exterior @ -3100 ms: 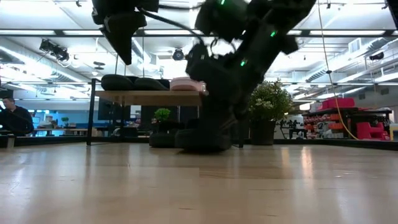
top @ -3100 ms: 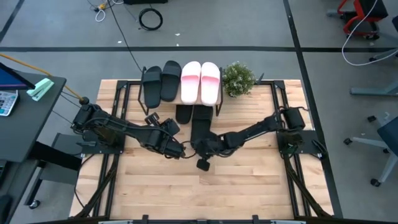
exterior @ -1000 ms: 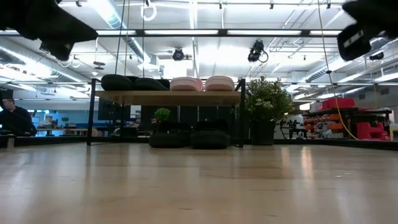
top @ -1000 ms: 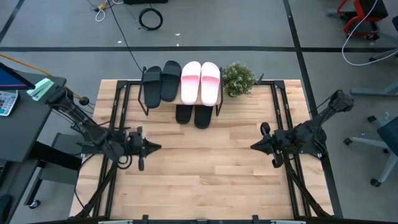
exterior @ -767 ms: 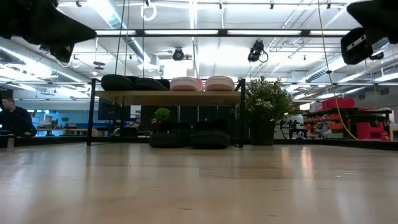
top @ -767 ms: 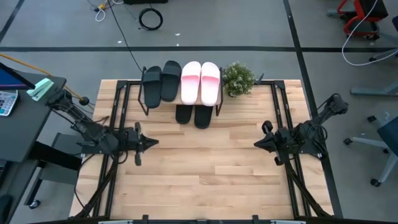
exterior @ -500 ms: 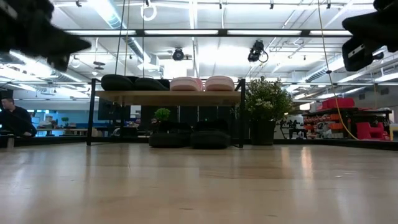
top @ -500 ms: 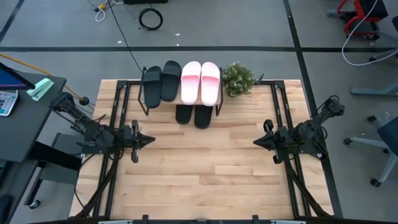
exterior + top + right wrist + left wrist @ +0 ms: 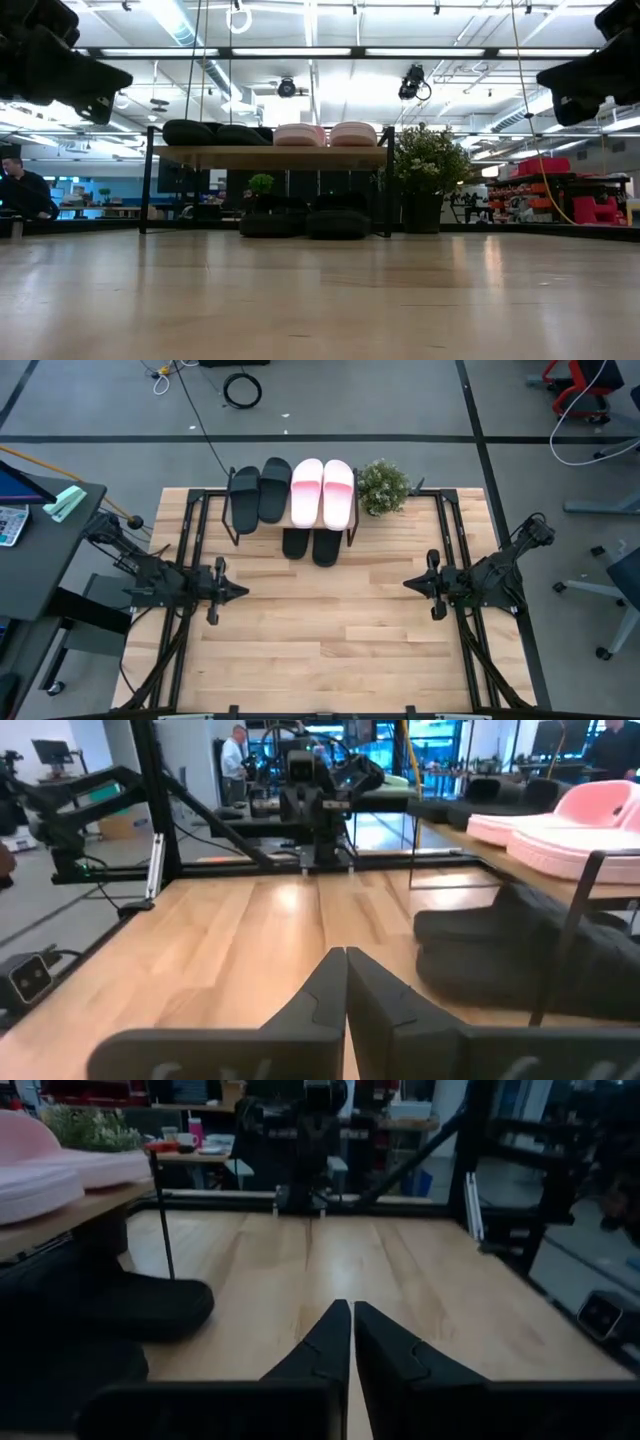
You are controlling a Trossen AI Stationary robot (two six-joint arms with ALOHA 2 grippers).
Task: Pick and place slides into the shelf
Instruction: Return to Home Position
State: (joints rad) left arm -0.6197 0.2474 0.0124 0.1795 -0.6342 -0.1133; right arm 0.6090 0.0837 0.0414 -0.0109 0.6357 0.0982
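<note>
All six slides (image 9: 307,490) are at the shelf (image 9: 270,157): four on top, two black beneath. Left end effector (image 9: 351,1308) and right end effector (image 9: 346,952) are pinched together at opposite worktop (image 9: 330,650) edges. Risk: the lower slides protrude, so a low arm sweep could dislodge them.

Grey floor (image 9: 400,400) surrounds the wooden table (image 9: 330,650); a coiled black cable (image 9: 241,390) lies at eleven o'clock, a red chair (image 9: 580,375) at two. Ceiling lights (image 9: 300,52) glow overhead.

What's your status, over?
Left gripper shut, empty, parked left. Right gripper shut, empty, parked right. Slides all in shelf: four on top, two underneath. Nothing blocking.
</note>
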